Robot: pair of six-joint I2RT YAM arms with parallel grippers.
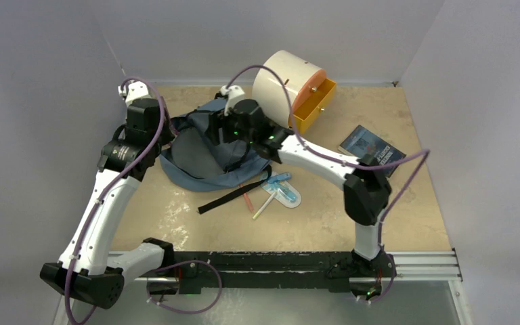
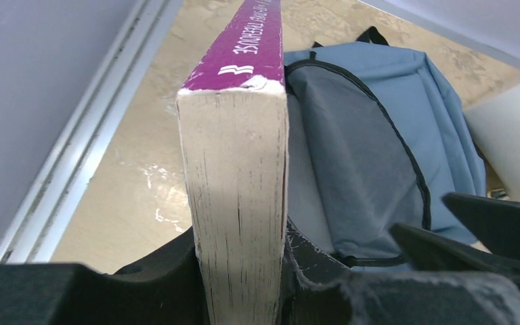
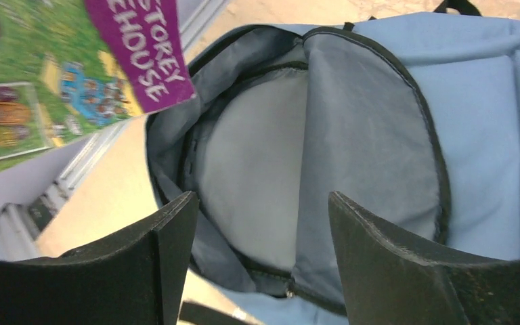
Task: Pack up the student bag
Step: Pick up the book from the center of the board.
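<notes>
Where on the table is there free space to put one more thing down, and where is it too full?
Bare table lies in front, between the pens, the dark book and the near rail; also left of the black strap. Crowded: the back middle, where the student bag, right gripper and cream cabinet meet.

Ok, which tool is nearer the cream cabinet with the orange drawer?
Right. The right tool hangs over the student bag just beside the cabinet; the left tool, gripping a book, sits at the bag's far side.
</notes>
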